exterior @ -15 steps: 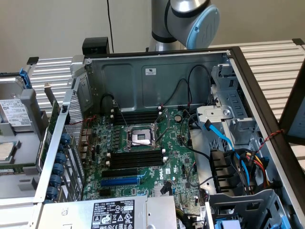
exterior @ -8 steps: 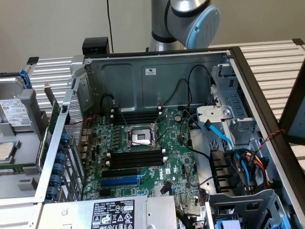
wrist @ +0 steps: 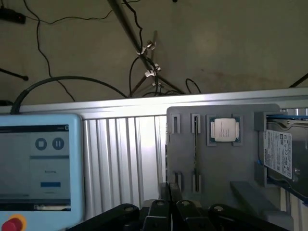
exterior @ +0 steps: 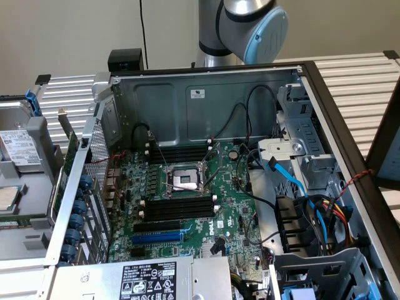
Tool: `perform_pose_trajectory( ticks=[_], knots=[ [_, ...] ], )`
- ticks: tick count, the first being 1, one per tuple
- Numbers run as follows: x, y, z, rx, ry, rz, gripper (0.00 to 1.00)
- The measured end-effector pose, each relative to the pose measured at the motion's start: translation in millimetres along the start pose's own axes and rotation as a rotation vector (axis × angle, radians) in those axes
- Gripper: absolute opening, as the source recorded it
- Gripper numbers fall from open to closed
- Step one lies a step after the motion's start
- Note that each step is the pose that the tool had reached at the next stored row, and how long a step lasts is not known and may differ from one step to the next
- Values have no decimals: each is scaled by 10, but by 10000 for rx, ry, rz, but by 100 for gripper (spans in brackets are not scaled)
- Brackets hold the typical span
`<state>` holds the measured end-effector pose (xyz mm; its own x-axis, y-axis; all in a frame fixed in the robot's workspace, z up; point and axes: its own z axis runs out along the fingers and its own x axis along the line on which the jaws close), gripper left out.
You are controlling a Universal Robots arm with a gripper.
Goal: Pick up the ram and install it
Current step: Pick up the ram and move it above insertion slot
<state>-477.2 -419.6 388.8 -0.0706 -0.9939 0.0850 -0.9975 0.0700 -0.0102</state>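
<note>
Grey plastic makes up the holder (wrist: pixel 219 166) that lies on the ribbed aluminium tabletop (wrist: pixel 120 154), and the ram (wrist: pixel 195 147) stands in it on edge, seen as a thin line running between two pairs of upright brackets; just beside the ram on the same holder sits a square processor chip (wrist: pixel 224 130) with a pale metal lid, and beyond that a hard drive (wrist: pixel 280 155) with a white label; the tool (wrist: pixel 169 204) hangs over the holder's near rim, close to the ram's end but apart from it, its black fingers (wrist: pixel 161 211) pressed together and gripping nothing that can be made out; a teach pendant (wrist: pixel 38 163) with a light blue casing, a lit screen and a red button rests on the tabletop well to the other side of the holder; in the exterior view an open computer case (exterior: pixel 206 94) lies on its side with the green motherboard (exterior: pixel 234 206) facing up; two banks of long black memory slots (exterior: pixel 178 209) flank the processor socket (exterior: pixel 185 180), one bank between the socket and the case's back wall, the other on the socket's nearer side; blue and black cables cross the drive bays at the exterior view's right, and the arm (exterior: pixel 247 25), silver with a light blue cap, rises behind the case
</note>
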Motion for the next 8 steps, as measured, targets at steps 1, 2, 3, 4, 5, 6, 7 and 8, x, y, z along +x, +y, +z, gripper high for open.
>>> perform_pose_trajectory(
  ticks=[1, 2, 3, 4, 5, 6, 7, 8],
  knots=[
    [2, 0, -19, 0, 18, 0, 12],
    [3, -1, -39, 2, 37, -1, 12],
    [5, -1, -60, 3, 54, -1, 12],
    [7, -1, -82, 5, 73, -1, 12],
    [9, -1, -102, 6, 93, -1, 12],
    [10, -1, -119, 8, 112, -1, 12],
    [12, -1, -135, 10, 134, -1, 12],
    [12, -2, -150, 11, 157, -1, 12]
  ],
)
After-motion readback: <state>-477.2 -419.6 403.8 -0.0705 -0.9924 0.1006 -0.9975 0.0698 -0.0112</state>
